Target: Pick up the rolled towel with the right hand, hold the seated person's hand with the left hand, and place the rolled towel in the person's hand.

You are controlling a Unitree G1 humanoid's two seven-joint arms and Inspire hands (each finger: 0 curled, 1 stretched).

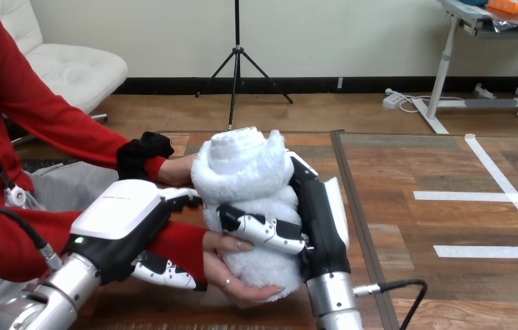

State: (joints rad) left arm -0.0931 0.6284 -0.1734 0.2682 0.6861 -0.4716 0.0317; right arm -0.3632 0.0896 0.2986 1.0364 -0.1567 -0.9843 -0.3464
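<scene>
Stood at the placing step. Gripped the rolled towel [242, 168] upright in the right hand [318, 220], with fingers curled round its lower half, and rested its underside on the person's upturned hand [239, 278]. Clasped the person's wrist [180, 242] in the left hand [122, 216], with fingers above and thumb beneath the red sleeve. Probably needed next: loosening the right fingers and drawing the hand clear sideways, without tipping the roll off the palm.

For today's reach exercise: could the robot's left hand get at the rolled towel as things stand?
Probably not: the left hand is curled round the person's wrist. The rolled towel is close, but the right hand is wrapped round it and the person's upturned hand cups it from below.
</scene>
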